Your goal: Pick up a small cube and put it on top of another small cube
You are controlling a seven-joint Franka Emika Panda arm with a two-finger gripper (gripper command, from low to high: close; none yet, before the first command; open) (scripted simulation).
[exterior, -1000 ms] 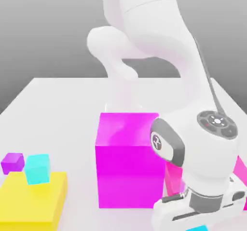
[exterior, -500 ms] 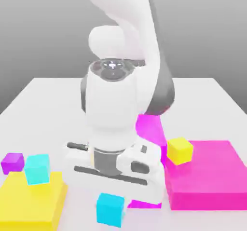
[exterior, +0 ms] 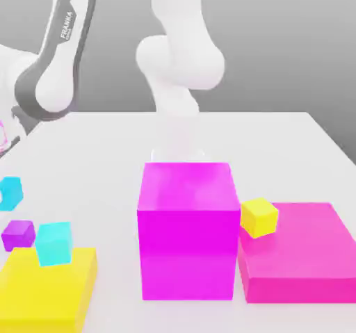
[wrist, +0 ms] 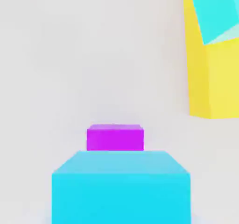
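exterior view elevated, hand view close

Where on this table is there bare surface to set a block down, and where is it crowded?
Bare: the far table behind the big magenta cube and flat magenta slab. Crowded: the exterior view's left, around the yellow slab, its cyan cube, and the purple cube.

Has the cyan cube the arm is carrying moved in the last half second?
Yes. The carried cyan cube has gone from in front of the big magenta cube to the exterior view's left edge, above the small purple cube.
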